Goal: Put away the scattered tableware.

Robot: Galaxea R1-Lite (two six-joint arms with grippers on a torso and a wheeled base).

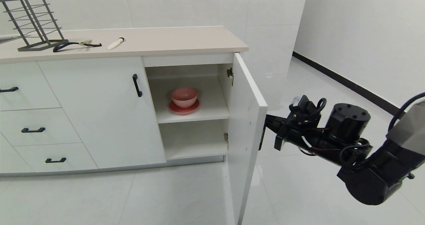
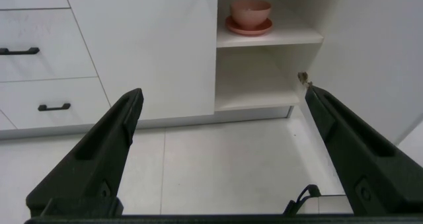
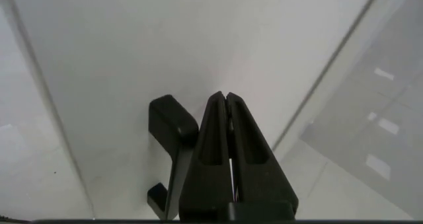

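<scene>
While my left gripper (image 2: 223,92) hangs low over the floor with its fingers spread wide and nothing between them, I sweep the head view from the nine o'clock side across.

At ten o'clock one dark wire rack (image 1: 31,19) stands on the counter (image 1: 172,40). Just beside its base lies one black-handled utensil (image 1: 74,44), and at eleven o'clock, a little apart from it, one white-handled utensil (image 1: 116,43). That makes two loose pieces on the counter. Below them at nine o'clock I count three drawers (image 1: 33,115), each with a black handle, then one closed door (image 1: 99,112) with an upright black grip.

Near the centre the cupboard (image 1: 189,70) stands open with two shelves. On the upper shelf one pink bowl (image 1: 184,97) sits upright on one red plate (image 1: 184,109). The lower shelf is bare.

The open door (image 1: 247,118) swings out toward five o'clock. At three o'clock my right gripper (image 3: 227,108) is at the door's outer face with its fingers pressed together, gripping nothing, the tips just beside the door handle (image 3: 173,128). I cannot tell whether they touch the panel. A white tag (image 1: 296,100) on that wrist is too small to read.
</scene>
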